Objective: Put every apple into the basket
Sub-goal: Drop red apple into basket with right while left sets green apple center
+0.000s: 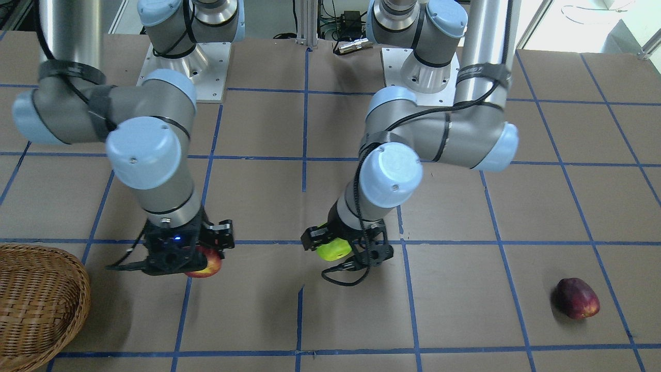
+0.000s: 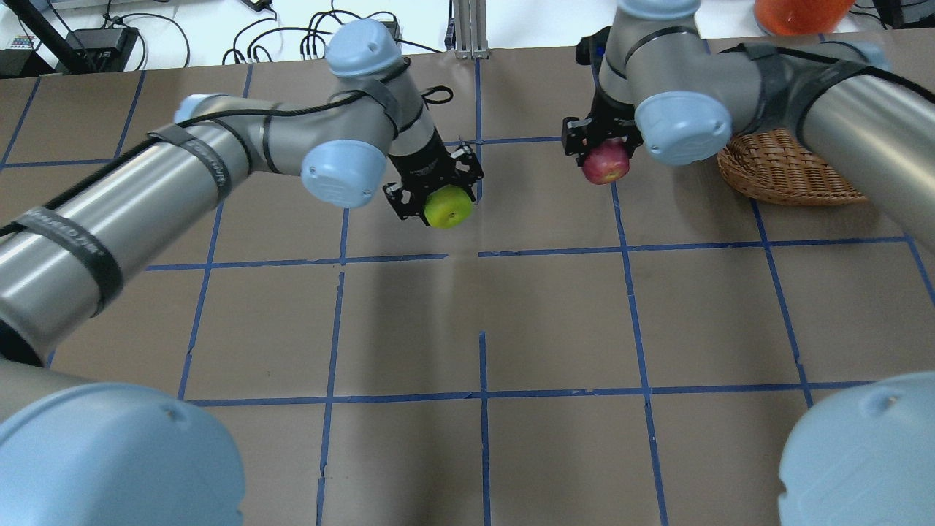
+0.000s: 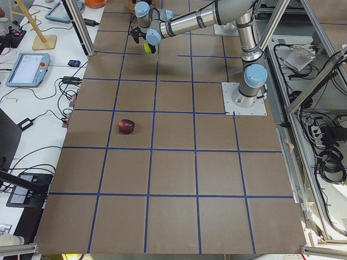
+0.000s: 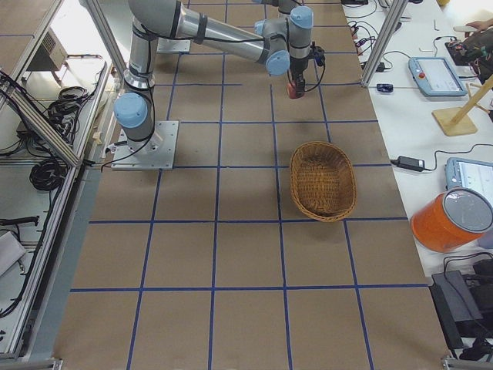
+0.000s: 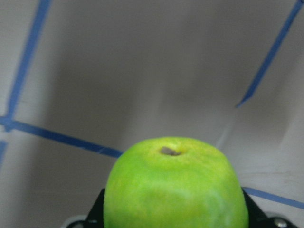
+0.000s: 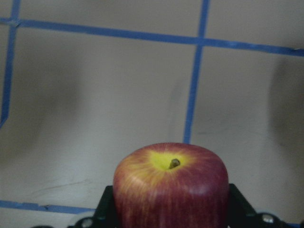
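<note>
L end effector [image 2: 437, 196] clenched on green apple [image 2: 448, 207], held over mid-desk [image 2: 555, 321], toward the operators' edge. R end effector [image 2: 605, 150] clenched on red apple [image 2: 605, 164], yellow patch at stem, between green apple and basket [image 2: 785, 179], apart from both. Basket sits nr operators' edge, robot's right end. Maroon apple [image 1: 577, 298] lies loose nr operators' edge, robot's left end, well apart from both arms.
</note>
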Controlling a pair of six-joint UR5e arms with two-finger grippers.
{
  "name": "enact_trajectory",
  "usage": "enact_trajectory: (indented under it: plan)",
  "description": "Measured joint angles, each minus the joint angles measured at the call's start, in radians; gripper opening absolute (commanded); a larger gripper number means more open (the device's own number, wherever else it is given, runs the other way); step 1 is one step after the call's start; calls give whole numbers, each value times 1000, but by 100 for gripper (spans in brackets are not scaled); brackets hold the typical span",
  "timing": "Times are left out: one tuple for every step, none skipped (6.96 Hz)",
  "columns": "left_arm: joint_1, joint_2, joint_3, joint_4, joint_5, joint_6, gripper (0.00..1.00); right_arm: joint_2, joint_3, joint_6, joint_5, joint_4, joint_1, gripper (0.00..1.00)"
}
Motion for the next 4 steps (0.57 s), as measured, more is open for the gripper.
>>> enact_trajectory:
  plan:
    - [-37,-38,-24,62,0,-22,100,-7,-23,-52,-28,7,-72,0]
    - [-52,-53,-46,93,2,-18,100,2,-47,-146,-47,5,-160,0]
    - [-55,-50,-54,103,11,-7,100,24,-79,-245,-50,2,-259,0]
    - [-49,-31,-49,92,29,1,100,64,-125,-334,-53,0,-341,0]
